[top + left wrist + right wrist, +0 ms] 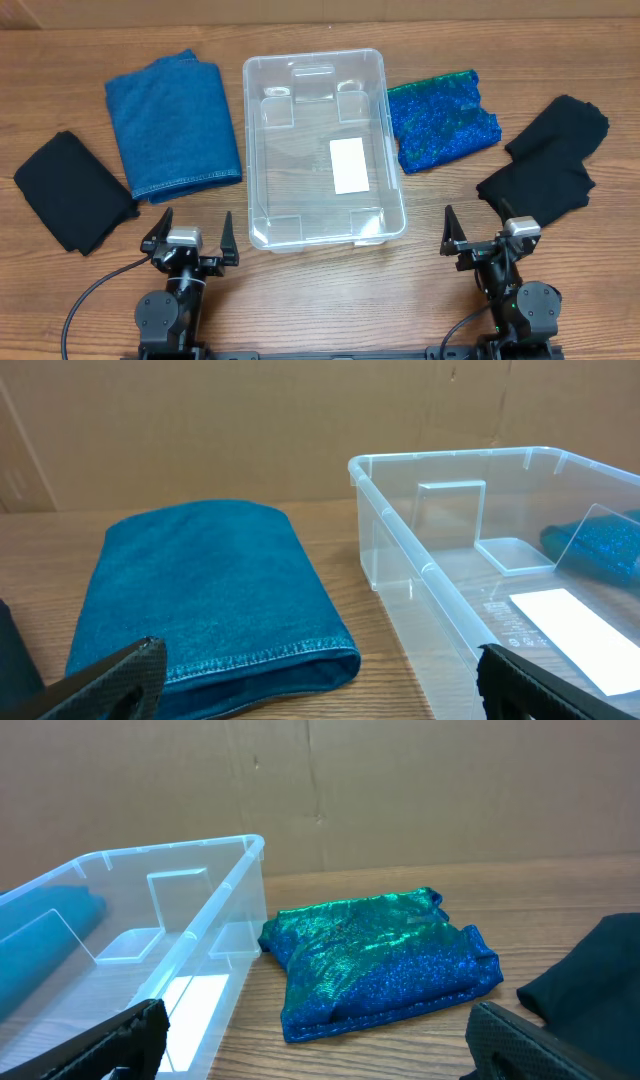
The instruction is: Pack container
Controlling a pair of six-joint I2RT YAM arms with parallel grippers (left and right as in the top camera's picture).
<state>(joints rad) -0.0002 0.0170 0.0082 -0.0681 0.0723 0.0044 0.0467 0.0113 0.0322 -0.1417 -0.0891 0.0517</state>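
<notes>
The clear plastic container (260, 150) stands empty at the table's middle, a white label (348, 165) on its base. It also shows in the left wrist view (400, 550) and the right wrist view (215, 910). A folded blue denim cloth (175, 125) lies left of it, also in the left wrist view (200, 590). A shiny blue-green cloth (440, 120) lies right of it, also in the right wrist view (380, 955). My left gripper (190, 240) is open and empty near the front edge. My right gripper (480, 238) is open and empty.
A folded black cloth (72, 202) lies at the far left. Another black cloth (548, 160) lies at the far right, its edge in the right wrist view (590, 975). A cardboard wall (250, 430) stands behind the table.
</notes>
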